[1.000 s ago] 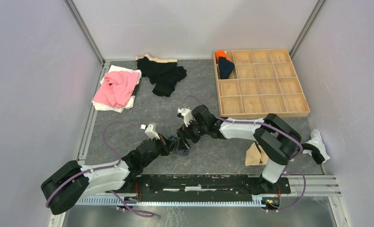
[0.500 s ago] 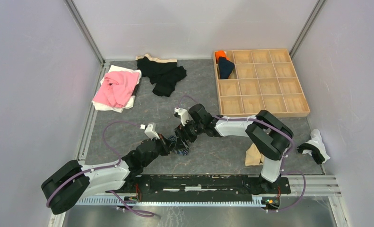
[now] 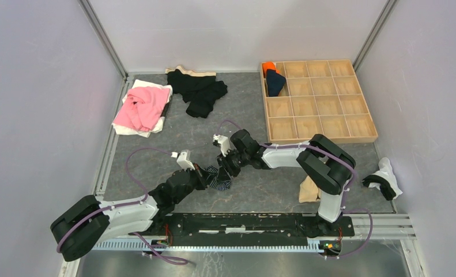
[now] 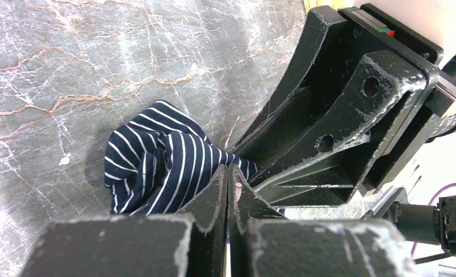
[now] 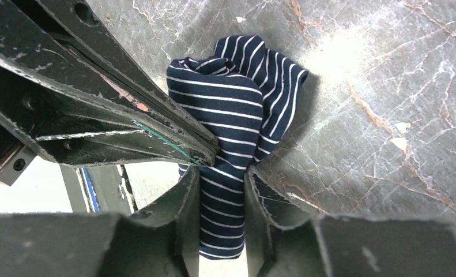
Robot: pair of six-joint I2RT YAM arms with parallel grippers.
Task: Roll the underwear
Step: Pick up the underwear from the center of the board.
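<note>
The navy striped underwear (image 3: 218, 180) lies bunched on the grey mat between my two arms. My left gripper (image 3: 208, 174) is shut, its tips pressing on top of that underwear (image 4: 156, 156); in the left wrist view the left gripper (image 4: 229, 170) shows no gap. My right gripper (image 3: 225, 168) comes from the right. In the right wrist view a rolled band of the underwear (image 5: 237, 109) runs between the jaws of my right gripper (image 5: 221, 173), touching both fingers. A white underwear with black trim (image 3: 385, 179) lies at the far right.
A wooden compartment tray (image 3: 323, 140) stands at the back right, with an orange roll (image 3: 270, 68) and a navy roll (image 3: 275, 82) in its far-left cells. A pink garment (image 3: 142, 107) and black garments (image 3: 199, 91) lie at the back. A tan cloth (image 3: 309, 189) lies near the right arm's base.
The right gripper has come down and left onto the striped underwear and closed from wide open onto it. The left gripper has stayed shut in place.
</note>
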